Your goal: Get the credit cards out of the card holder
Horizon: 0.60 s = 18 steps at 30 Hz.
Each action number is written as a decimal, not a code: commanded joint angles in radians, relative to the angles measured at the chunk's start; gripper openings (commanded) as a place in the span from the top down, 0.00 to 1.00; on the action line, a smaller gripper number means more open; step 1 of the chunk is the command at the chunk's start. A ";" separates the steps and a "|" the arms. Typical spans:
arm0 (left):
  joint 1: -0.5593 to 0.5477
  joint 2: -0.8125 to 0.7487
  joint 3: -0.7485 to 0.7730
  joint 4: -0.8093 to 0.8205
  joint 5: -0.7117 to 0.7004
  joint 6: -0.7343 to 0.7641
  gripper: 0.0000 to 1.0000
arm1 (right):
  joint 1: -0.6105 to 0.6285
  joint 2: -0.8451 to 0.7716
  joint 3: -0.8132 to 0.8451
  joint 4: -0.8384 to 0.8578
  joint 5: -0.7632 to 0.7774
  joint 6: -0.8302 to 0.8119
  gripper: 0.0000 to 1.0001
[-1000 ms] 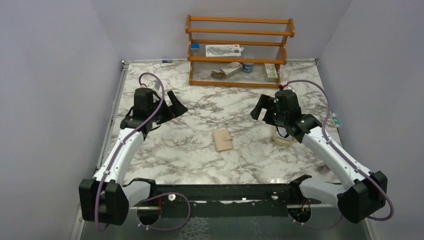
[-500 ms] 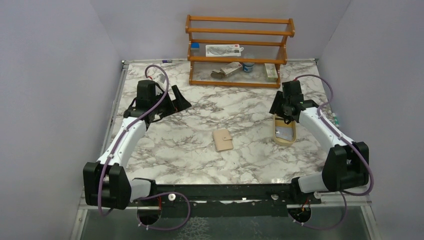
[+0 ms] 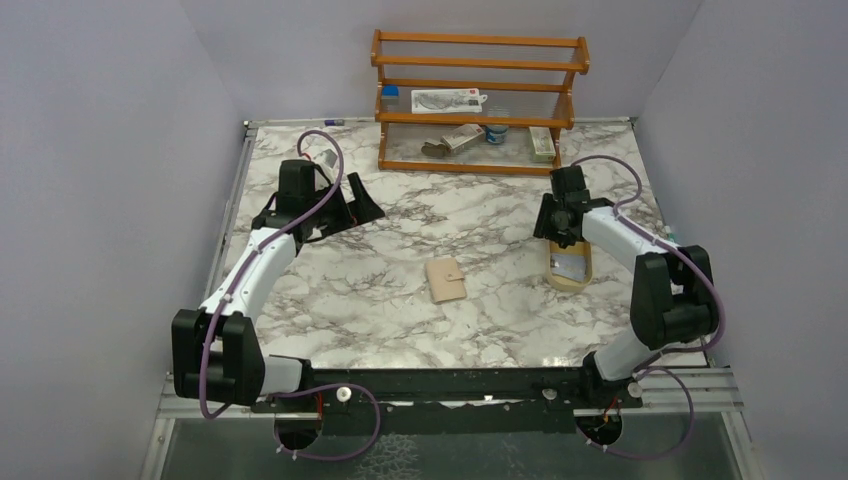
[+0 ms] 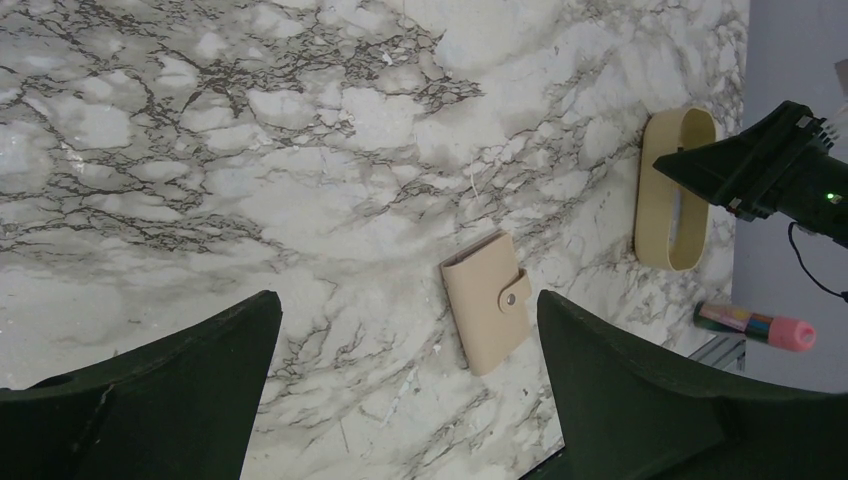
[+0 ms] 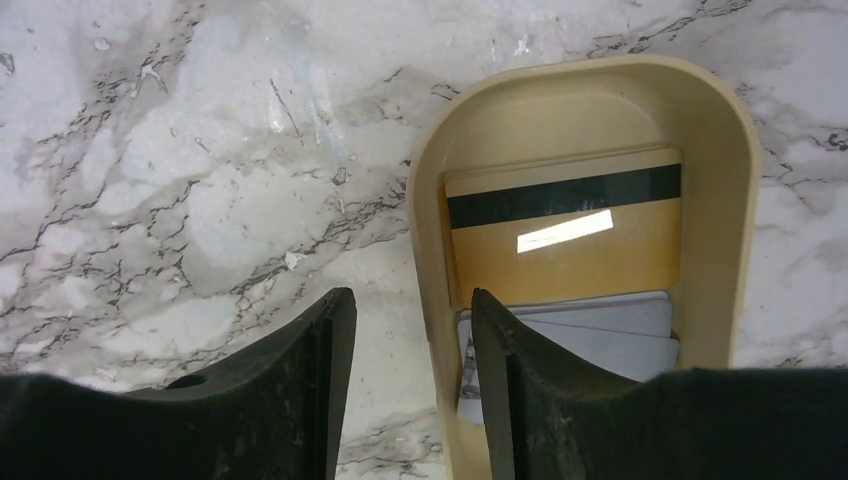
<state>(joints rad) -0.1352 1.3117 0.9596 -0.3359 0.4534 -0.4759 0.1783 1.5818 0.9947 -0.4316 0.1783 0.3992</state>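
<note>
The card holder [image 3: 446, 280] is a tan wallet lying flat mid-table with its snap tab fastened, also in the left wrist view [image 4: 487, 315]. The credit cards lie in an oval tan tray [image 5: 425, 230]: a yellow-orange card with a dark band [image 5: 565, 250] and whitish-grey ones [image 5: 610, 325] beneath it. My right gripper [image 5: 410, 300] straddles the tray's left wall, one finger inside, one outside. Its jaws are partly narrowed, and a gap shows beside the wall. My left gripper [image 4: 410, 380] hovers wide open over bare marble, left of and behind the holder, holding nothing.
A wooden rack [image 3: 478, 100] with packets and small bottles stands at the back. The tray [image 3: 570, 270] sits near the table's right side. A pink-capped marker [image 4: 755, 325] lies just past the right table edge. Grey walls close in left and right.
My right arm has folded back and brought its gripper down over the tray's far end, with the jaws narrowing from wide open. The left arm has shifted slightly; the card holder has not moved.
</note>
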 commanded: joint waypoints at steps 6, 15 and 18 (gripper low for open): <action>-0.003 0.038 0.078 0.014 0.020 0.019 0.02 | 0.005 0.070 -0.027 0.099 0.003 -0.027 0.73; -0.001 0.048 0.107 -0.023 -0.020 0.053 0.02 | 0.004 0.123 -0.032 0.124 0.006 -0.042 0.81; 0.000 0.051 0.123 -0.033 -0.024 0.061 0.01 | 0.004 0.140 -0.030 0.132 0.001 -0.045 0.81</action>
<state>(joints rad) -0.1349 1.3582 1.0286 -0.3542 0.4515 -0.4477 0.1783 1.6886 0.9722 -0.3382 0.1783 0.3649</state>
